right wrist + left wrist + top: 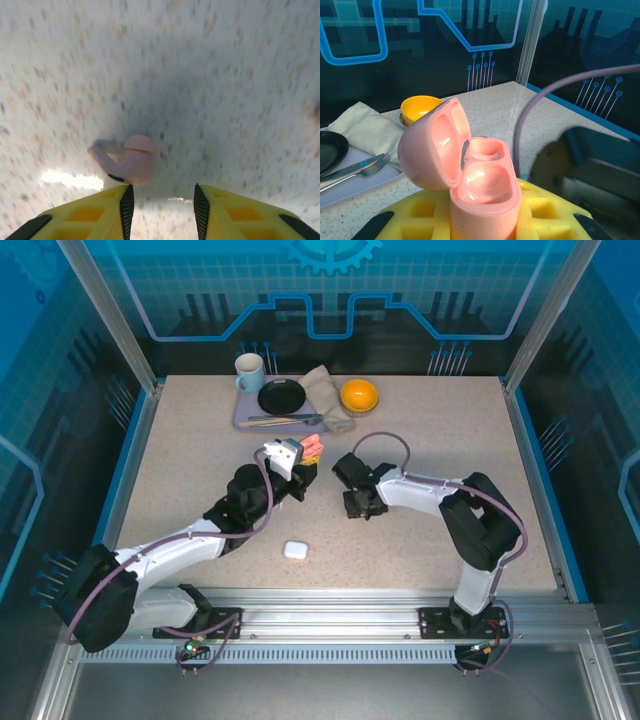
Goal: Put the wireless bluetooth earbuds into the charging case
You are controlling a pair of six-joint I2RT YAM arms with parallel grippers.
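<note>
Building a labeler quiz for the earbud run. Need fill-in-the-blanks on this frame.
1. The charging case held in the left gripper has its lid ____.
2. Its two wells are both ____.
3. The earbud lying beside the right gripper is coloured ____.
4. The other case, lying on the table, is coloured ____.
Missing words: open; empty; pink; white.

In the left wrist view you lose the base of the pink case (pixel 482 200) below the bottom edge, and the dark bulk (pixel 590 165) at right is out of focus, so you cannot tell what it is. The right wrist view smears the table (pixel 200 75) and the pink earbud (pixel 131 164) looks soft-edged.
</note>
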